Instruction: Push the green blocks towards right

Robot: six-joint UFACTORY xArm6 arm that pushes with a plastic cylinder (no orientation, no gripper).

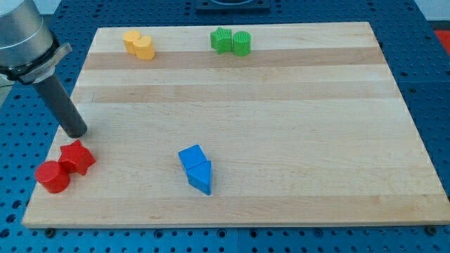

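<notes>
My tip is resting at the view's left edge of the wooden board, and since the arm is carrying only a bare rod there is nothing to open or close and nothing being held; the tip is touching no block. Just below it and slightly toward the view's bottom, the red star-like block and the red cylinder are sitting pressed together, near the tip but apart from it. Up and to the right of the tip, near the view's top, the two yellow blocks are huddling against each other. Farther right and below the tip's level, the blue blocks are lying as a joined pair. The task's things, the two green blocks, are standing side by side well apart from the tip, far up and to its right along the top edge. I am judging that the push is not yet under way: the approach is the step in hand, and the next move is calling for the tip to be travelling up past the yellow pair and settling on the greens' left side before driving right. The arm's upper body is being cut off by the frame's corner, and the exact shapes of the green and yellow blocks are proving hard to make out.
</notes>
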